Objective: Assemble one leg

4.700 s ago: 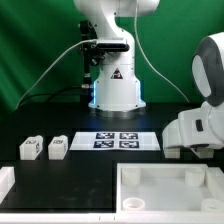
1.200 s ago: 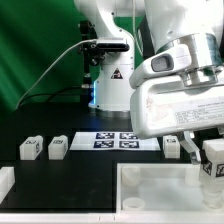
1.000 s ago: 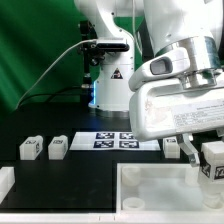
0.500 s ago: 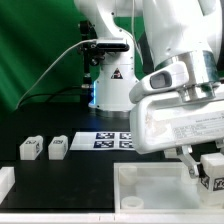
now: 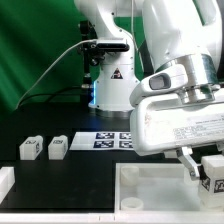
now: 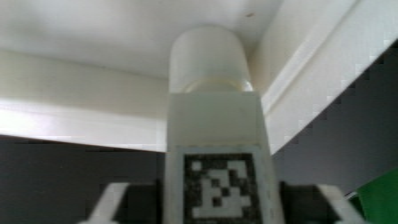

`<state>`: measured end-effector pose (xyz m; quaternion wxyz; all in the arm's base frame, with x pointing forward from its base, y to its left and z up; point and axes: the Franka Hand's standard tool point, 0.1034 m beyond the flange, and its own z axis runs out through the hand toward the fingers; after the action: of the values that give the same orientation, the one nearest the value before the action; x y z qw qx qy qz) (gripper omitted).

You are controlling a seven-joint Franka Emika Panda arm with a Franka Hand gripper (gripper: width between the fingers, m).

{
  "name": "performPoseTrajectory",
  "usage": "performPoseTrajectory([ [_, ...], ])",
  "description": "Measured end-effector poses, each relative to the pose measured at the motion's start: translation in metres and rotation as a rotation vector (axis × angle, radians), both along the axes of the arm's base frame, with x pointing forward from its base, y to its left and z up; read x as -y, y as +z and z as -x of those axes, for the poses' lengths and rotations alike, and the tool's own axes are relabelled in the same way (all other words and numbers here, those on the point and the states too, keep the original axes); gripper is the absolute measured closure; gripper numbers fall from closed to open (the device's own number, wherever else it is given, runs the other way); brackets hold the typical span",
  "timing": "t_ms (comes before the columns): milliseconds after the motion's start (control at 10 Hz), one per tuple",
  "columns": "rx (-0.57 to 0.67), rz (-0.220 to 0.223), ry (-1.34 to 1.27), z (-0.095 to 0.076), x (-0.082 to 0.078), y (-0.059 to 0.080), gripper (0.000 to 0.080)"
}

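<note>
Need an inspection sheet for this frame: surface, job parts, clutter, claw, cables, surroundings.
Surface: black table, with the marker board flat on it.
Job's things: leg held by a tray corner, at the exterior view's right; spare legs stand at its left.
Clutter: white piece, cut off by the frame.
Claw: opening around the leg.
Cables: black cable runs to the arm base.
Surroundings: green backdrop.
</note>
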<state>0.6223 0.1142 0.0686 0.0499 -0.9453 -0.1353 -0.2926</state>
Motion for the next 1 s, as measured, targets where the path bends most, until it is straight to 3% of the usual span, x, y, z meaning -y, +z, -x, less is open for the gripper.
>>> performPoseTrajectory([
  [100, 0.0, 0.0, 0.0, 0.0, 0.0, 0.0, 0.0202],
  [300, 0.0, 0.0, 0.0, 0.0, 0.0001, 0.0, 0.0161],
  [1000, -0.001, 0.0, -0.003, -0.0005, 0.0017, 0.0009, 0.0151],
])
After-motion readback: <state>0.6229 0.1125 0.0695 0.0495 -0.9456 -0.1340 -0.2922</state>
